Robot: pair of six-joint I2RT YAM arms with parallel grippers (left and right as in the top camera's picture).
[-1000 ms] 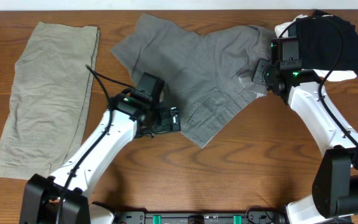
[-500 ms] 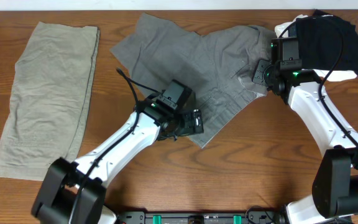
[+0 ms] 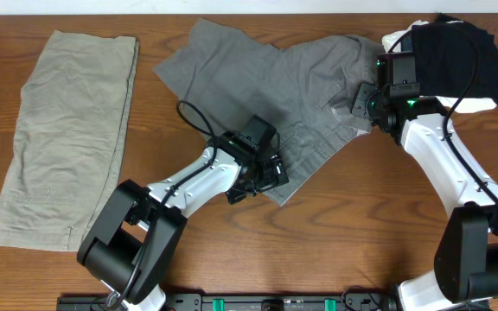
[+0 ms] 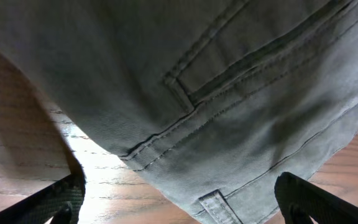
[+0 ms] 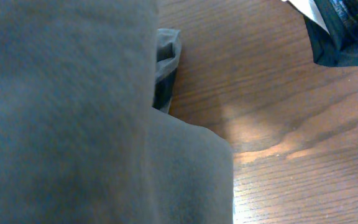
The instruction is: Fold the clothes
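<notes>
Your left gripper (image 3: 272, 175) sits at the near corner of the grey shorts (image 3: 258, 78), which lie spread and wrinkled across the middle of the wooden table (image 3: 361, 233). Its fingers (image 4: 58, 198) stand wide apart on either side of the seamed edge, holding nothing, and look placed to take that corner for a first fold. Your right gripper (image 3: 363, 102) rests at the shorts' right edge beside the black garment (image 3: 461, 56), probably to anchor that side, and cloth fills the left half of its wrist view; its jaws are closed.

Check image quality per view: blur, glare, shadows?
Overhead: sharp, evenly lit, soft shadows on the grey shorts. Left wrist: stitching in focus, bright glare on the table under the hem. Right wrist: near fabric blurred; wood grain sharp, with a pale glare patch.
</notes>
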